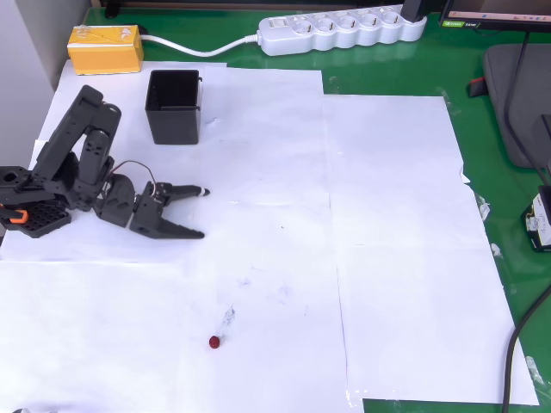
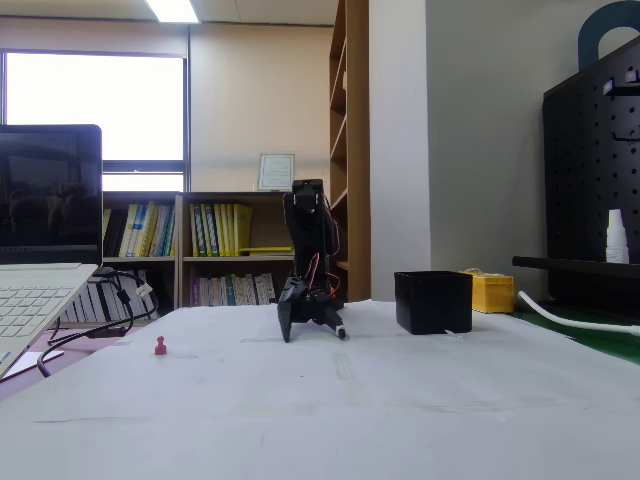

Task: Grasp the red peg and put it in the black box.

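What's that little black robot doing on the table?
Right now the robot arm isn't holding anything. Its pincer is open and resting low over the white paper, with nothing between its fingers. The tiny red peg it is meant to pick up sits alone on the paper, well away from the pincer. The black box where the peg should go stands upright near the arm, next to a yellow box. So the job hasn't really begun yet.

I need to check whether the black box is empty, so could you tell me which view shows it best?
The overhead view: the black box is seen from above, open mouth showing. The fixed view gives its side wall, inside hidden.
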